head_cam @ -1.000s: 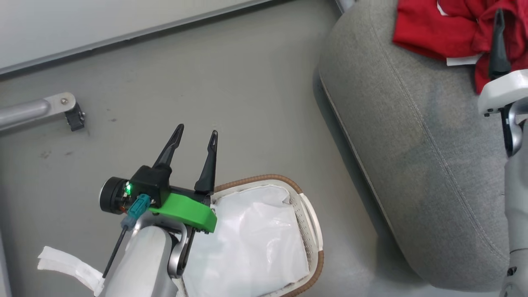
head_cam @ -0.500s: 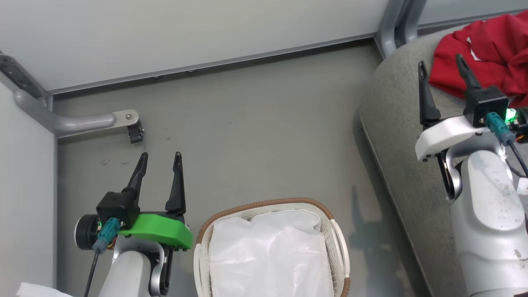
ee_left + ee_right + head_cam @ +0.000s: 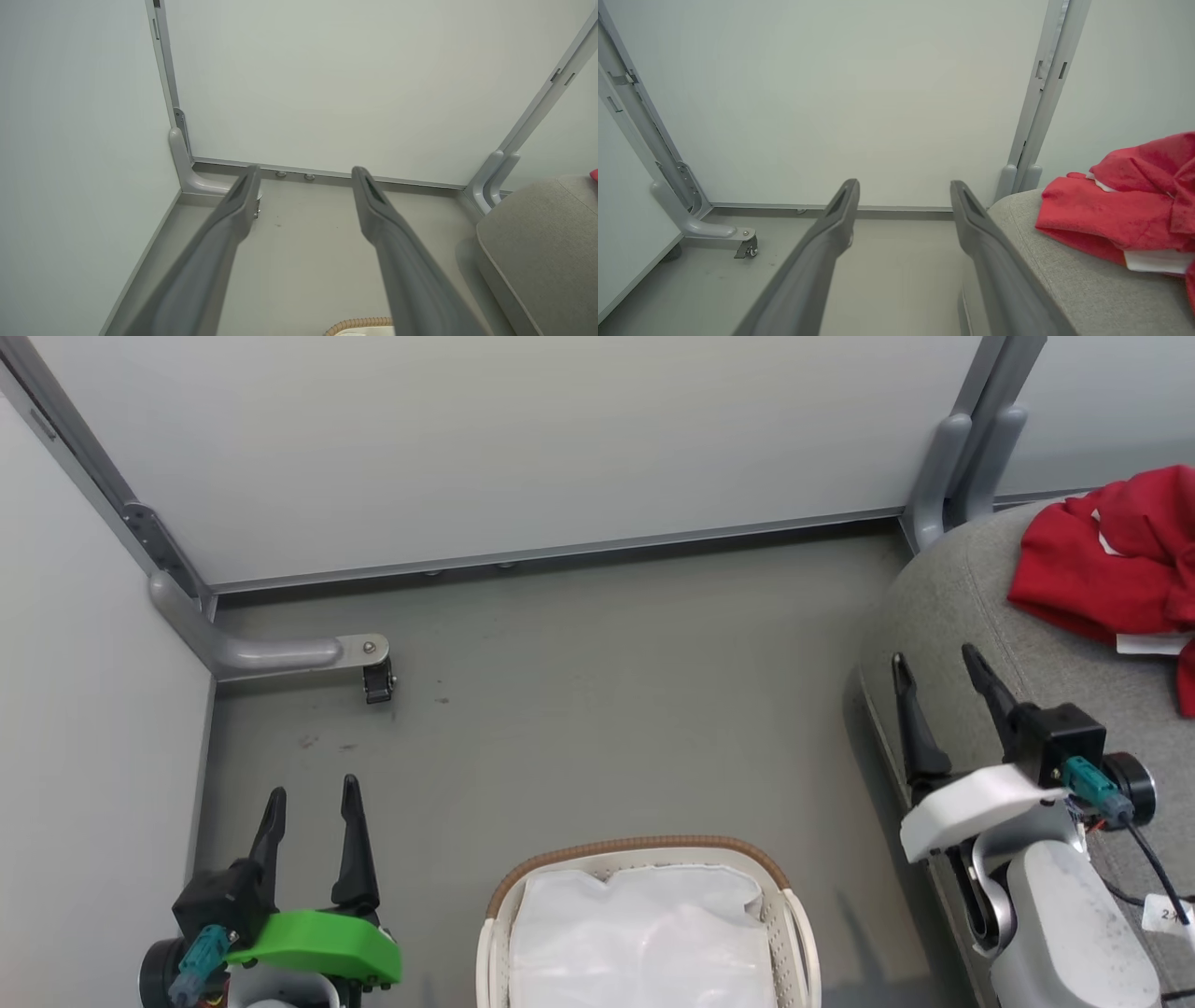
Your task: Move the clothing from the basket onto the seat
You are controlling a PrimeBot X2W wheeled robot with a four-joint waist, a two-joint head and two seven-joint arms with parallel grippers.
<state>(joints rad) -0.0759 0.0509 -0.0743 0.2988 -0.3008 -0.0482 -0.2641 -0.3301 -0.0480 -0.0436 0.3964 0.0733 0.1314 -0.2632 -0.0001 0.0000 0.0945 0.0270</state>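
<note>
Clothing (image 3: 1102, 574) lies in a crumpled red heap on the seat (image 3: 943, 607), well apart from the basket (image 3: 644, 847), whose visible part shows white liner cloth (image 3: 644, 933). It looks light, limp and unbreakable — best pinched at a raised fold or the collar. Left gripper (image 3: 314, 786) and right gripper (image 3: 934, 653) both have fingers spread, holding nothing — the right one near the seat's edge
</note>
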